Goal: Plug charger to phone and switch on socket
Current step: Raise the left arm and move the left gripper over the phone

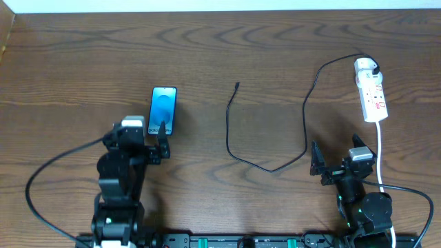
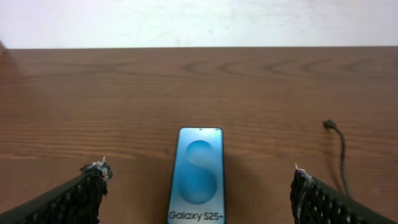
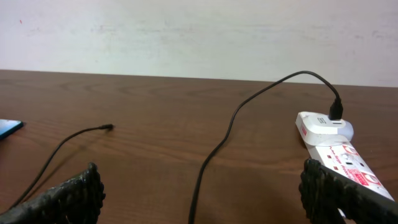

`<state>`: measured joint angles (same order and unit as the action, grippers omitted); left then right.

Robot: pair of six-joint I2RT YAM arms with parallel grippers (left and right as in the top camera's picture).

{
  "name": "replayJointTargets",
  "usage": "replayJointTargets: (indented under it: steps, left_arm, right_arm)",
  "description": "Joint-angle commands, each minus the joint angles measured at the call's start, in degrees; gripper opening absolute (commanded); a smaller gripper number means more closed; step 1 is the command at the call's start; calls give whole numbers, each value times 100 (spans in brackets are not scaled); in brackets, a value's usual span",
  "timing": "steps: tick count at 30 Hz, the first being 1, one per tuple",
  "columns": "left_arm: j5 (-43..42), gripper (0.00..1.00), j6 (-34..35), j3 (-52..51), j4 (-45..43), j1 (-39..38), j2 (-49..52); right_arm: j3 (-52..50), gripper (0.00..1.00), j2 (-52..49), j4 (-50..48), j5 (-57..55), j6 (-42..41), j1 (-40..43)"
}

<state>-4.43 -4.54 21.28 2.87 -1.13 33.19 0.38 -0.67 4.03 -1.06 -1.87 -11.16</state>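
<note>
Dark grained wood (image 1: pixel 83 55) bears the slim glossy phone (image 1: pixel 163 109) just ahead of the left gripper (image 2: pixel 199 175), jaws wide; the thin black charger (image 1: pixel 230 131) curves to the white oblong socket (image 1: pixel 371 91) beyond the right gripper (image 3: pixel 202 169), likewise wide.

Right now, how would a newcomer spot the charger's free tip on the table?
On the wooden table, look just right of the blue-lit phone. The thin black charger ends there in a small plug tip, touching nothing. Unlike it, the socket has a thicker white cord.

Left arm (image 1: pixel 118 180) and right arm (image 1: pixel 358 196) both low and forward-facing, jaws wide apart, empty.
</note>
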Motion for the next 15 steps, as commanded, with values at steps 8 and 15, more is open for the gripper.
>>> replayJointTargets:
  steps: [8, 15]
  left_arm:
    - [-417, 95, -13, 1443, 575, 7, 1598]
    - [-424, 95, -13, 2599, 1502, 7, 2500]
  right_arm:
    - [-7, 99, 35, 26, -7, 44, -83]
    - [-7, 99, 35, 26, -9, 44, -83]
